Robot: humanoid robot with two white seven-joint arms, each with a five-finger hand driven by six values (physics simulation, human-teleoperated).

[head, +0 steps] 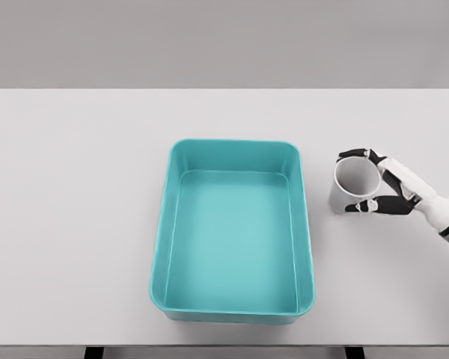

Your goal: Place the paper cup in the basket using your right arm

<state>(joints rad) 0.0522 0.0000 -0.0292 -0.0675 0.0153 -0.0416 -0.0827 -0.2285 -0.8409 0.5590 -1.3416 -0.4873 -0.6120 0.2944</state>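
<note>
The right hand [376,185] comes in from the right edge of the head view, its white forearm angling up from the lower right, and its dark-tipped fingers [359,207] are wrapped around the paper cup [350,187], one set curling over the far rim and another pressed against the near side. So the hand is closed on the cup, and the grip looks settled rather than tentative, though I cannot tell from here whether the cup's base is on the surface [75,187] or just clear of it. The cup stands roughly upright, its open mouth tipped a little toward the camera, showing a grey, empty inside. It sits just beside the right wall of the teal basket [308,224], outside it, level with the basket's far half. The basket itself is a shallow rectangular bin with rounded corners, lying in the middle of the pale surface, and nothing is in it. By my reading the grasp is done, while the lift, the carry leftward over the wall and the release into the basket are all left to do. The left arm is not visible.
</note>
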